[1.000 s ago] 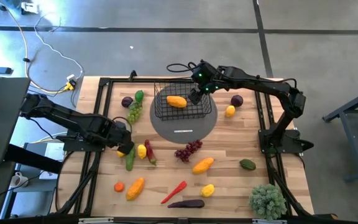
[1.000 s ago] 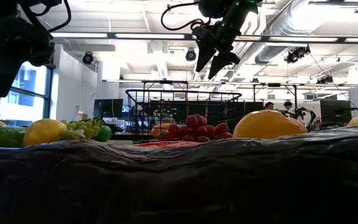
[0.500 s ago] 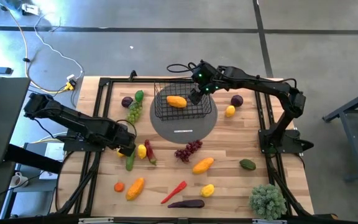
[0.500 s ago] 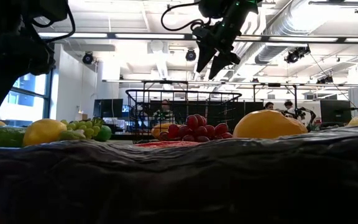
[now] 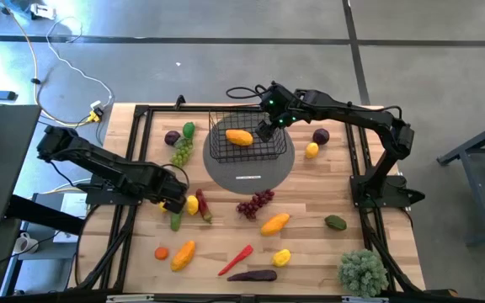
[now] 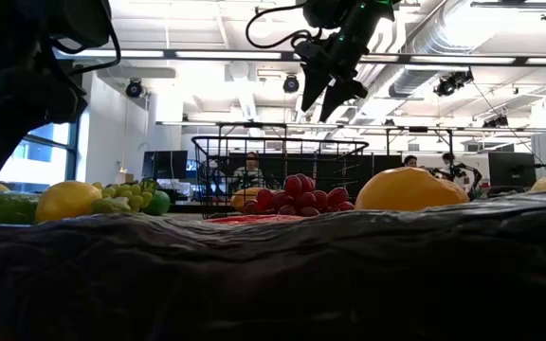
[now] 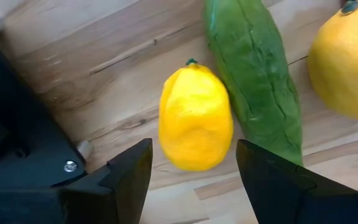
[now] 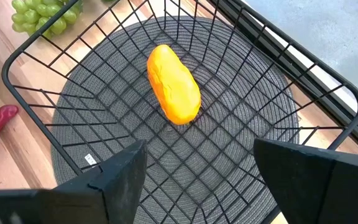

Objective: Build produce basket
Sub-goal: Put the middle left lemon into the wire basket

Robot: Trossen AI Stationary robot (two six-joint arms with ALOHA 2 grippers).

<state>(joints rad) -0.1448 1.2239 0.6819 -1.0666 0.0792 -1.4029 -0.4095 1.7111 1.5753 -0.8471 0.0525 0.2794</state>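
Left wrist view shows our left gripper (image 7: 191,171) w/ fingers spread, empty, hovering right over a small yellow ridged toy lemon (image 7: 195,118) lying on the wooden slat table (image 7: 86,59); a long green toy cucumber (image 7: 257,81) lies just beside the lemon, and a rounder yellow-orange fruit (image 7: 347,59) sits past that. The black wire-mesh rectangular basket (image 5: 242,143) stands on the grey round woven mat (image 5: 251,172) towards the far side of the table, w/ one orange oblong toy fruit (image 8: 174,92) already inside; most produce is not yet in. Our right gripper (image 5: 263,128) hangs above the basket's right edge, fingers apart, holding nothing. For the pick, we judge we should come straight down so the lemon sits centred between the fingers, keeping the cucumber-side finger in the narrow gap btwn lemon and cucumber, not on top of it. Close across the lemon's short axis, since the smooth shell may squirt out. Lift clear, then carry to the basket once the right arm is out of the way.
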